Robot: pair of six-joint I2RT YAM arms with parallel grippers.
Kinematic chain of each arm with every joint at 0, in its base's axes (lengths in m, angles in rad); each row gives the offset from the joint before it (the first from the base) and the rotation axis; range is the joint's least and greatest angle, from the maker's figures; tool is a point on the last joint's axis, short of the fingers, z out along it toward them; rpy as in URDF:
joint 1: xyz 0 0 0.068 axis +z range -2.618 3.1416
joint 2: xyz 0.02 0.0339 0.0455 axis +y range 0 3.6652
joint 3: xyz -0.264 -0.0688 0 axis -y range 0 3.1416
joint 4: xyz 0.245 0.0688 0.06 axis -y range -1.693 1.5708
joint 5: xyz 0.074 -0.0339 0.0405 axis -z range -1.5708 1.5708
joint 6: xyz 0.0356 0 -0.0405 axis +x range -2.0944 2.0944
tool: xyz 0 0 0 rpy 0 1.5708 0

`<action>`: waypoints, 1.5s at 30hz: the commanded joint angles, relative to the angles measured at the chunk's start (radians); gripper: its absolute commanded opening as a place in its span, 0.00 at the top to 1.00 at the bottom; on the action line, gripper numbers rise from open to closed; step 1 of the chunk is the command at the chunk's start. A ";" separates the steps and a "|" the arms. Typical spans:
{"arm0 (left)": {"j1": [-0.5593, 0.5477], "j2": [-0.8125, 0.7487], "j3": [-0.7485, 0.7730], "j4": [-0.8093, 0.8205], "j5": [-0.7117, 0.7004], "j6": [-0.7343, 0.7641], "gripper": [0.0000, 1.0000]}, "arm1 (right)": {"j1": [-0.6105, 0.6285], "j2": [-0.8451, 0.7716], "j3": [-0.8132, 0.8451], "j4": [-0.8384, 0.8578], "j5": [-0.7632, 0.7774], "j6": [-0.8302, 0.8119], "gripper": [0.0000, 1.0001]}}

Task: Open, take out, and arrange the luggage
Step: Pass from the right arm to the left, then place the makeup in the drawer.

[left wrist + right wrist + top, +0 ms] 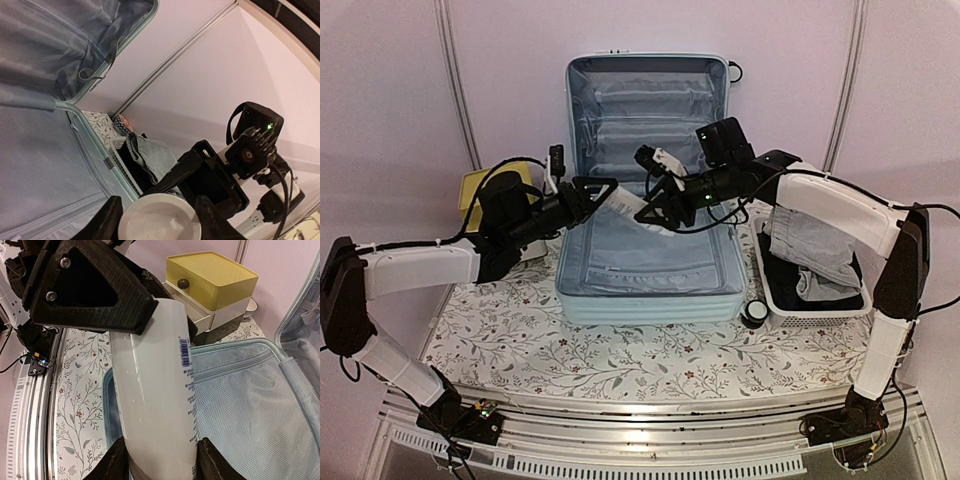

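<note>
The pale mint-blue luggage [650, 300] lies open mid-table, lid upright against the back wall, grey lining showing; its lining also shows in the left wrist view [35, 170] and the right wrist view [250, 405]. A white bottle [630, 204] with blue print hangs over the open shell between both grippers. My left gripper [608, 192] is shut on one end, whose round white face [159, 220] sits between its fingers. My right gripper [655, 212] is shut on the other end of the bottle [155, 390], its fingers [117, 462] pressed to the bottle's sides.
A white lattice basket [772, 292] with grey and dark clothes [810, 245] stands right of the luggage. A small round black-and-white object [755, 313] lies at its front corner. A yellow-topped drawer box [478, 190] stands left of the luggage, also in the right wrist view [215, 275].
</note>
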 commanded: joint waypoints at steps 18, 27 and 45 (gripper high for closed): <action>0.278 -0.227 -0.279 0.077 0.003 -0.076 0.68 | 0.004 -0.186 -0.140 0.126 0.007 0.010 0.22; 0.551 -0.526 -0.466 -0.032 -0.185 -0.087 0.70 | -0.011 -0.286 -0.301 0.246 0.074 0.049 0.20; 0.781 -0.362 -0.553 0.147 -0.120 -0.100 0.72 | -0.018 -0.417 -0.509 0.317 0.152 0.087 0.19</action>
